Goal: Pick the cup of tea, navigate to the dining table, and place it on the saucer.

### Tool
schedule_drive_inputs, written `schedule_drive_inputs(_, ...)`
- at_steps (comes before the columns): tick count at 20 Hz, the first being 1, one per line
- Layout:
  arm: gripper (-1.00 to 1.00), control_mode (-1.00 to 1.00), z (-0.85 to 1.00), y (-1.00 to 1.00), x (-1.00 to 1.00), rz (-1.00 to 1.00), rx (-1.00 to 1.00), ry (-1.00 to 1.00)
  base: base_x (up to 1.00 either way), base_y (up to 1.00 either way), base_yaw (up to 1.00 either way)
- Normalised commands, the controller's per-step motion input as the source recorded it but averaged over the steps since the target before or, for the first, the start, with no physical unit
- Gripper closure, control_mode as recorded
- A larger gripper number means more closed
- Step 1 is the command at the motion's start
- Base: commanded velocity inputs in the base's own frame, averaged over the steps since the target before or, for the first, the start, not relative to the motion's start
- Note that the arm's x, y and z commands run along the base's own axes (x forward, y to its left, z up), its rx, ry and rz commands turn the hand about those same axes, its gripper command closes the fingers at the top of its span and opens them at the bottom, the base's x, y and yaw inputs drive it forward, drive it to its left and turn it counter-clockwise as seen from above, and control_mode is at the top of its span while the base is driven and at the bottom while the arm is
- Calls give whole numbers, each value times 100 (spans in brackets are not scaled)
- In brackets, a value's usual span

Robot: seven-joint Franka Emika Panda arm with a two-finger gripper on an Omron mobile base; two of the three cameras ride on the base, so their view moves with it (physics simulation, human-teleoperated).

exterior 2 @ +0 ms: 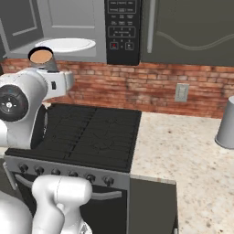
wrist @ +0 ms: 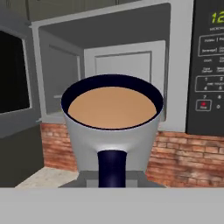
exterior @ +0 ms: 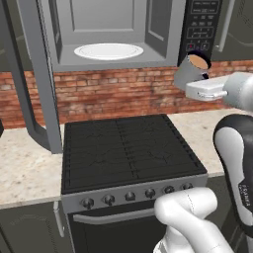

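- The arm rises at the lower right of the left base frame and at the lower left of the right base frame, white with dark joints.
- The gripper sits at the right edge of the left base frame, upper part, and is clenched on the cup; its fingertips are on the cup's handle.
- The cup is in the air, tilted a little, its dark rim and brown tea showing; in the right base frame it stands at the upper left, just above the white wrist.
- In the hand frame the cup takes the centre, its dark handle pointing straight down toward the bottom edge.
- Below the cup lies the stove, a black cooktop in the middle of the left base frame, with a row of knobs along its front.
- Beige speckled counter runs on both sides of the stove; a grey canister stands on it at the right edge of the right base frame.
- Behind is a red brick wall, with a pale outlet plate in the right base frame.
- Farthest, at the top, the microwave stands with its door swung open to the left; a white turntable lies inside, and the dark keypad is to its right.
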Motion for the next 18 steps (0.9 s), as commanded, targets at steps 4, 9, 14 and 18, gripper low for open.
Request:
schedule_drive_inputs(4, 100, -100, 10, -32, -51, 0, -8, 7, 0, 0, 0)
schedule_drive_inputs(9, 100, -100, 0, -27, -40, 0, -13, 19, 0, 0, 0)
schedule_drive_inputs(14, 100, -100, -2, -6, -24, 0, -3, 4, 0, 0, 0)
schedule_drive_inputs(18, 100, -100, 0, 0, 0, 0, 0, 0, 0, 0, 0)
